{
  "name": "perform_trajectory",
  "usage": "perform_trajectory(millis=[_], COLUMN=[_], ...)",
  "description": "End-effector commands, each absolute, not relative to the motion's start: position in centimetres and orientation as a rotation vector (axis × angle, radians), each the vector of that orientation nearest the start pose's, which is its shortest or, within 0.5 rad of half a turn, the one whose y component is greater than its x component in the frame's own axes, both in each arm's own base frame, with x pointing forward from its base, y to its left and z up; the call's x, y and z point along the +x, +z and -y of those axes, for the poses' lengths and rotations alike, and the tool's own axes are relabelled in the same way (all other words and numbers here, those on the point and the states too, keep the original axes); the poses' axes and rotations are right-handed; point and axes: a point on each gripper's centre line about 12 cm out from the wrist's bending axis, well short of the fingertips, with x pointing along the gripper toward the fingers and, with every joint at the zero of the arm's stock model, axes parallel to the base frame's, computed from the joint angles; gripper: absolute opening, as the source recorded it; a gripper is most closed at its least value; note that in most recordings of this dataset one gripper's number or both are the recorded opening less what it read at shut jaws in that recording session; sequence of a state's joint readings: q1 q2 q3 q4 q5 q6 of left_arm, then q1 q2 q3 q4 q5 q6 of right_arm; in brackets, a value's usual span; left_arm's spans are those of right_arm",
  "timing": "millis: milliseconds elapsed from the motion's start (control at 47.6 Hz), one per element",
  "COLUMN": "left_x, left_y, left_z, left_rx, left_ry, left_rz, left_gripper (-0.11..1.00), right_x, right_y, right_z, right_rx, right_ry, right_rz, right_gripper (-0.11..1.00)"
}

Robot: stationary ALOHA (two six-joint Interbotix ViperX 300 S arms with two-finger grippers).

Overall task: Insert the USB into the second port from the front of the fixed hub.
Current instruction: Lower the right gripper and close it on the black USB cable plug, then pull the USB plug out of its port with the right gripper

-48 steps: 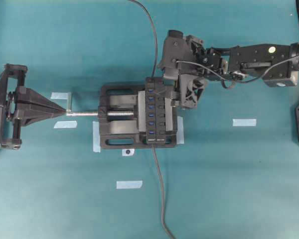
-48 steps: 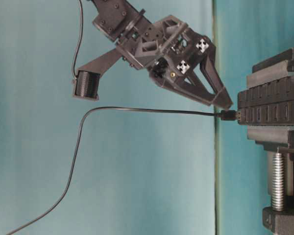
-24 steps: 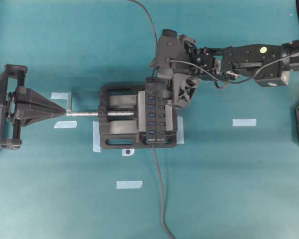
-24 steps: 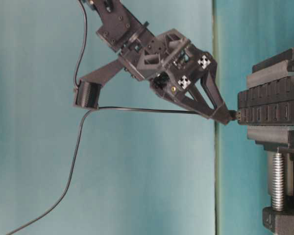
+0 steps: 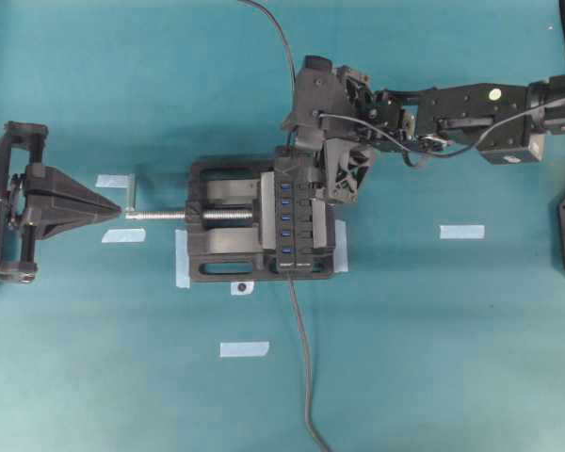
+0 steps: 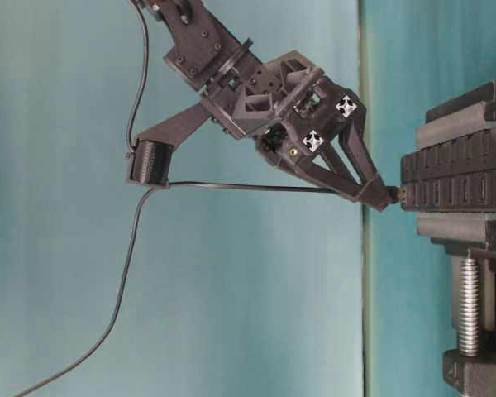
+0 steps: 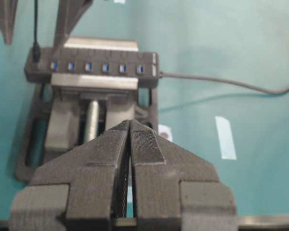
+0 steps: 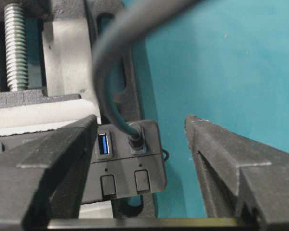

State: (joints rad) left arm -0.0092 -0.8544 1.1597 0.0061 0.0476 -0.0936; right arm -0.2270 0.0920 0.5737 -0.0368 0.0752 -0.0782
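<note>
Right now the right gripper (image 8: 142,159) hangs over the far end of the fixed hub (image 5: 293,212), jaws spread wide either side of the USB (image 8: 136,138); that plug sits in the end port, cable arching up. Meanwhile the left gripper (image 7: 130,139) is pressed together, empty, well away from the vise (image 5: 221,235).

The table cover (image 5: 433,358) is plain teal, dotted with pale blue tape strips (image 5: 461,231). At its centre the vise (image 5: 221,254) is matte black with a silver threaded screw (image 5: 160,215). The fixed hub (image 5: 294,221) is black, its ports bright blue. The USB (image 8: 135,139) is black on a dark-grey cable. At two o'clock, the black right gripper (image 6: 379,192) carries white-and-black checker markers (image 6: 345,105).
</note>
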Motion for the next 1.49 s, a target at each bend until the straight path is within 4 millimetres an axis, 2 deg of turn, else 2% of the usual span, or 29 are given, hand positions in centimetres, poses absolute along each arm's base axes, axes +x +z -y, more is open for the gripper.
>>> perform_trajectory(millis=[0, 126, 420, 525, 1176, 1471], left_x=[21.2, 21.2, 21.2, 21.2, 21.2, 21.2], left_y=[24.2, 24.3, 24.2, 24.3, 24.3, 24.3], left_z=[0.2, 0.2, 0.2, 0.2, 0.2, 0.2], left_rx=[-0.091, -0.092, -0.091, -0.091, -0.094, -0.092], left_ry=[0.006, 0.006, 0.006, 0.006, 0.006, 0.006], left_rz=[-0.341, -0.339, -0.341, -0.339, -0.338, -0.336], left_gripper=[0.0, 0.0, 0.0, 0.0, 0.0, 0.0], right_x=[40.3, 40.2, 40.0, 40.1, 40.2, 39.9], right_y=[16.6, 16.5, 16.2, 16.3, 16.7, 18.7], right_z=[9.3, 9.3, 8.8, 8.8, 8.6, 8.5], right_rx=[-0.024, -0.024, -0.025, -0.026, -0.027, -0.03], right_ry=[-0.181, -0.179, -0.168, -0.167, -0.164, -0.167], right_rz=[-0.716, -0.727, -0.761, -0.757, -0.748, -0.711], right_gripper=[0.71, 0.6, 0.16, 0.1, 0.09, 0.09])
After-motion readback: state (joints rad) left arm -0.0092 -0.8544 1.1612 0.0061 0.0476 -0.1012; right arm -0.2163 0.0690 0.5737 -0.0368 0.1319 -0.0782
